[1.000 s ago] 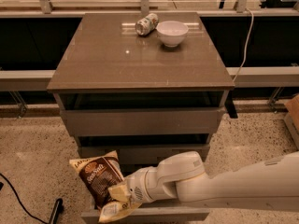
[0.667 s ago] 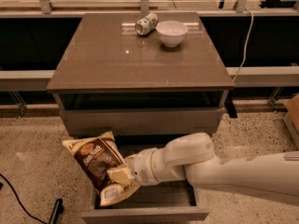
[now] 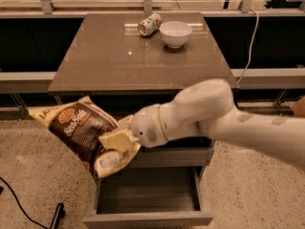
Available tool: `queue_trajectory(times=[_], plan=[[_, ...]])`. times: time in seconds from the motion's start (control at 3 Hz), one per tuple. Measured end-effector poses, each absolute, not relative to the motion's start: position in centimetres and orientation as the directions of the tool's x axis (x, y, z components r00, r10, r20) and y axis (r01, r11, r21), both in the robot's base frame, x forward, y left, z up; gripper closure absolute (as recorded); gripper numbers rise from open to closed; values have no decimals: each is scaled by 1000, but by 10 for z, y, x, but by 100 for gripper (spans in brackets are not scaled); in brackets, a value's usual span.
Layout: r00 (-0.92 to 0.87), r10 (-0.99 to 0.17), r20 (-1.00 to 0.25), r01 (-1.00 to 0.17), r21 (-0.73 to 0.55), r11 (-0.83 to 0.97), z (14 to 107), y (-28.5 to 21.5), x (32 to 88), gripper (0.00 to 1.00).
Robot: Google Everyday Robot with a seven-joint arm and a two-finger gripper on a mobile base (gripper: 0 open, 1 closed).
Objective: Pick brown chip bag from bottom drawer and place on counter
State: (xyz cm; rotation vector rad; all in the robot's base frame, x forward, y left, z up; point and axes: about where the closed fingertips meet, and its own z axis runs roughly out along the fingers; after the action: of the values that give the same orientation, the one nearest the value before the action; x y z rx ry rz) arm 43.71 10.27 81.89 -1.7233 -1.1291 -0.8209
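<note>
Below counter [image 3: 119, 61], end effector [image 3: 119, 140] with brown chip bag [image 3: 78, 128]

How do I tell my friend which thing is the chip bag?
Find the grey-brown drawer cabinet with the glossy counter on top. At its front left, higher than the open bottom drawer, the gripper holds the brown chip bag in the air. Unlike the white bowl and tipped can on the counter, it is crinkly, dark brown, with pale yellow edges.
</note>
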Motion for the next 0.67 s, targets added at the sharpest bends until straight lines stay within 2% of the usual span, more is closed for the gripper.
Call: queue_trajectory(times=[0.67], plan=[[373,286,883,925,-328,-193,916,83,498,100]])
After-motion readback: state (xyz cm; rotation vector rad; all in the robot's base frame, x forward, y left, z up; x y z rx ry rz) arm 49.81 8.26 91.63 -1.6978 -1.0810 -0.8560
